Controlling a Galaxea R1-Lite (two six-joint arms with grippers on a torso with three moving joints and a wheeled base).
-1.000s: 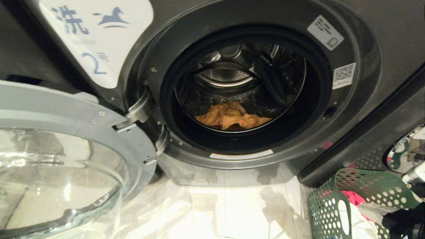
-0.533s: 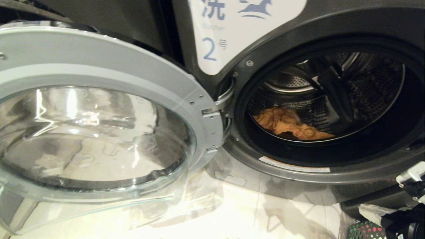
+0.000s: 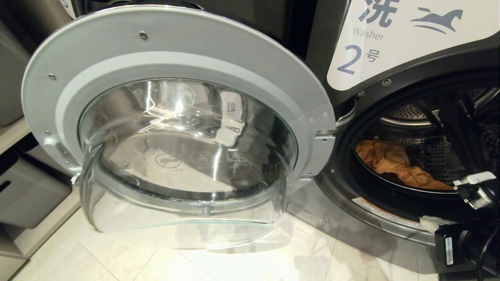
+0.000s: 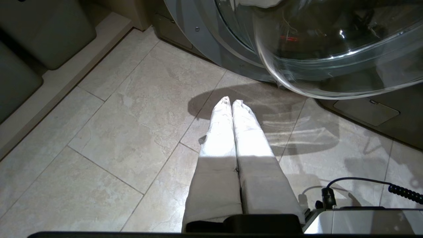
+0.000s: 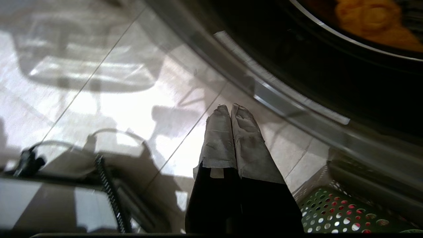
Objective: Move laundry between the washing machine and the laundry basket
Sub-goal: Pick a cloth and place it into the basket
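Near end, left gripper (image 4: 231, 103): white-wrapped fingers pressed together, empty, hanging over pale floor tiles (image 4: 125, 132) just in front of washer door. Right gripper (image 5: 228, 107): taped fingers pressed together too, nothing pinched, low over tiles in front of washing machine (image 3: 390, 78) opening. Part of right arm's black wrist hardware (image 3: 465, 195) at lower right of washer opening in head view. Green laundry basket (image 5: 330, 215) with round holes beside right gripper, below washer front; red-pink cloth (image 5: 343, 211) visible through holes. Round door (image 3: 175, 128) swung fully open to left of washer opening, grey rim, bulged clear glass bowl facing out, hinged at opening's left edge. Further in, orange-yellow garment (image 3: 394, 164) crumpled on bottom of perforated steel drum (image 3: 429, 152), inside washer. White label (image 3: 390, 39) with horse logo, "Washer" and number 2 above opening. Grey bins (image 3: 23, 187) on low ledge left of door.
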